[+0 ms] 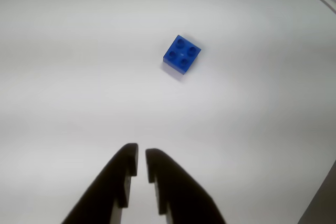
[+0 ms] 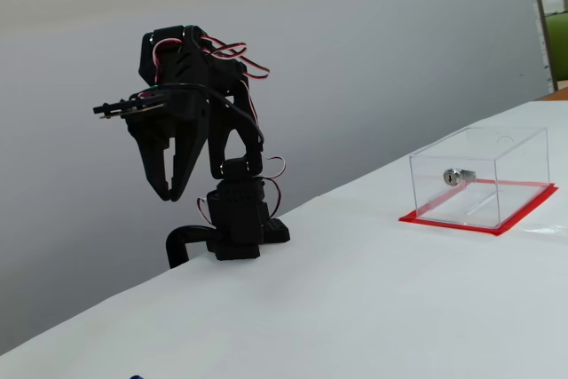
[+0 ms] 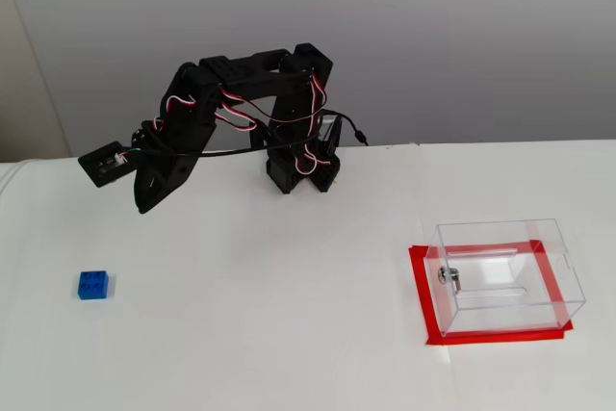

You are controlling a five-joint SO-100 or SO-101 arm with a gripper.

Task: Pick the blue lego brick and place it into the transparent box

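The gripper (image 1: 140, 162) is seen at the bottom centre of the wrist view, nearly closed with only a narrow gap between the tips, and nothing is held. The brick (image 1: 182, 54) is found studs-up on the white table (image 1: 63, 77), above and right of centre, well apart from the tips. In a fixed view the brick (image 3: 93, 285) is placed at the left and the box (image 3: 504, 276) at the lower right.

A white table (image 3: 289, 334) fills the lower frame in both fixed views, backed by a plain grey wall (image 3: 462, 36). At the upper right of a fixed view, shelving (image 2: 552, 15) shows past the wall's edge.
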